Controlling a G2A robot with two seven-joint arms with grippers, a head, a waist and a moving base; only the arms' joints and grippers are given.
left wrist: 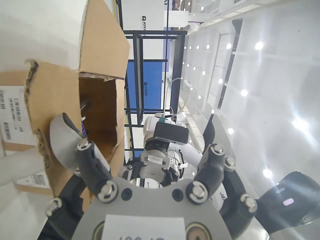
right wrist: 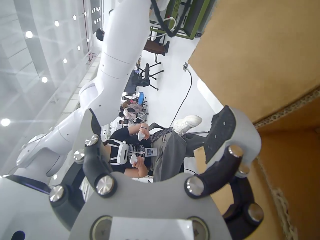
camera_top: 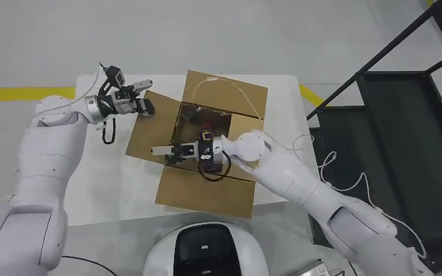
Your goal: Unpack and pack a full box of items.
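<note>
- The brown corrugated cardboard box (camera_top: 207, 193) (left wrist: 100, 51) (right wrist: 262, 51) stands open in the middle of the white table (camera_top: 103, 186), with three flaps folded outward and lying low, and the right flap lying inward over part of the opening.
- Its dark inside (camera_top: 204, 123) holds some objects, which are too small to make out.
- A thin white cable (camera_top: 231, 86) lies in a loop on the far flap.
- The right gripper (camera_top: 164, 153) (right wrist: 155, 131) hangs over the box's near left corner, by the rim. Its fingers are spread wide with nothing between them, and cardboard lies just beside one finger (right wrist: 222, 133).
- The left gripper (camera_top: 147, 96) (left wrist: 137, 136) is at the outer edge of the left flap, pointing toward the box. Its fingers are also spread wide and hold nothing.
- One finger (left wrist: 65, 136) is at the flap's torn edge; whether it touches cannot be told.
- On the floor beyond the table are a yellow floor stripe (camera_top: 34, 93) to the left and a black metal frame (camera_top: 387, 103) to the right.
</note>
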